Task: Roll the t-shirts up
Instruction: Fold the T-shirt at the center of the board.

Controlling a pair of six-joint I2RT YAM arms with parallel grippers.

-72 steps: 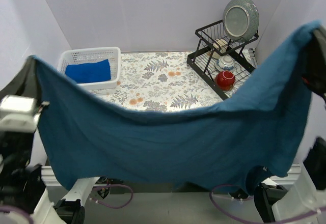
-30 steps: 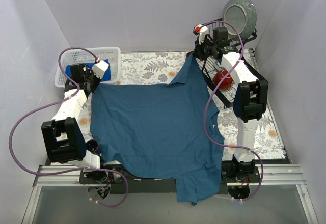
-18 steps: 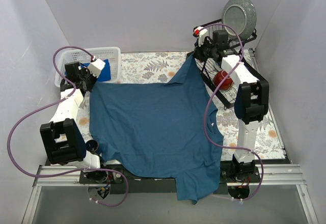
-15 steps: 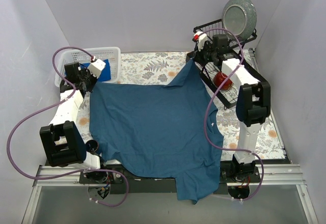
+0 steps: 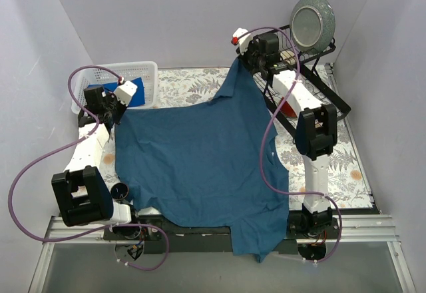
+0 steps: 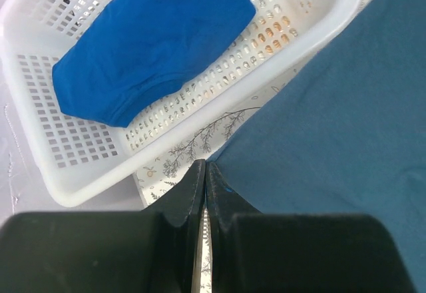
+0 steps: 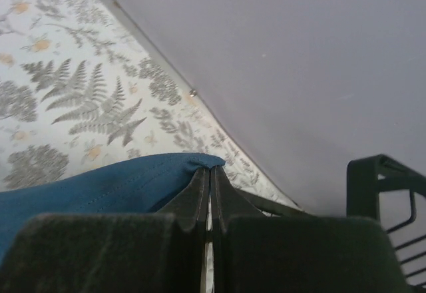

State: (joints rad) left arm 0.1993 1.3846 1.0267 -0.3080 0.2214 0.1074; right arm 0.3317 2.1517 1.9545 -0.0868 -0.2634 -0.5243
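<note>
Across the surface (image 5: pixel 193 83) lies the dark teal t-shirt (image 5: pixel 200 160), its far corners pinched tight in the left claw (image 5: pixel 122 106) and right claw (image 5: pixel 239 60). The right has just lifted its corner inward; likely still straightening, rolling unstarted.

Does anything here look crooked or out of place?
Yes. The dark teal t-shirt lies askew. Its far right corner is held up off the table while the far left corner sits lower, and its bottom hem droops over the near edge.

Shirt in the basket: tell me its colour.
The shirt is bright royal blue; the left wrist view shows it best.
</note>
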